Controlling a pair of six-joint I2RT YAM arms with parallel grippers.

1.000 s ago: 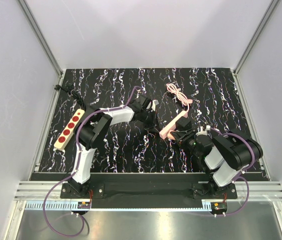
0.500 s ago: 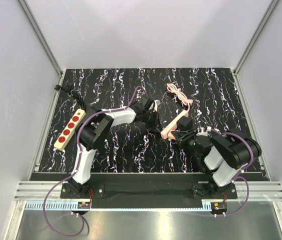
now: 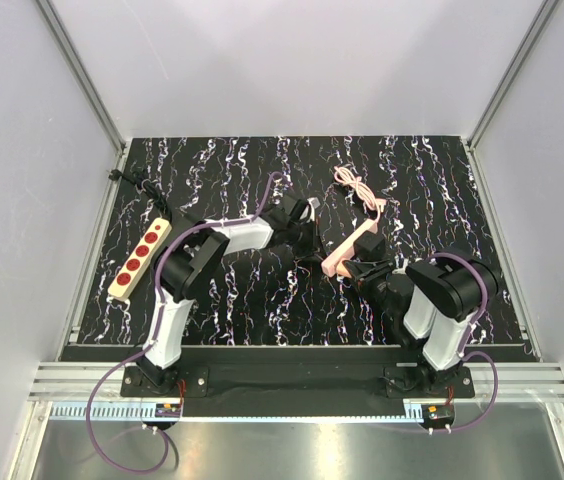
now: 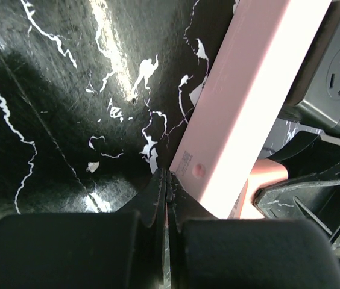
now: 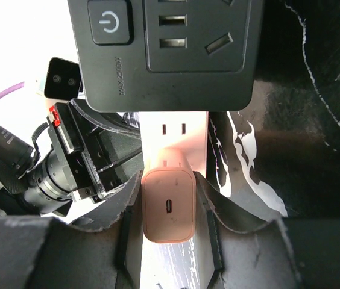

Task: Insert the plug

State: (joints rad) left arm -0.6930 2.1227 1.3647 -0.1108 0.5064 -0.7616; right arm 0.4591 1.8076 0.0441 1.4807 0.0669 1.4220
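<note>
The pale-pink plug (image 5: 169, 205), with a small port in its orange-tinted face, is clamped between my right gripper's (image 5: 169, 212) fingers (image 5: 218, 208). It stands on the socket face of the long pink power strip (image 5: 176, 129); I cannot tell whether its prongs are in. In the top view my right gripper (image 3: 360, 270) is over the near end of the strip (image 3: 347, 252). My left gripper (image 4: 167, 180) is shut and empty, its tips against the strip's long side (image 4: 248, 108). An edge of the plug (image 4: 265, 183) shows there.
A black socket cube with a power button (image 5: 164, 54) sits on the strip just beyond the plug, and shows in the left wrist view (image 4: 333, 72). The strip's coiled pink cord (image 3: 355, 188) lies at the back. A beige strip with red sockets (image 3: 139, 258) lies at the left edge.
My right arm has folded in, its elbow moving left, with the gripper still at the strip's near end. My left gripper has edged slightly closer to the strip.
</note>
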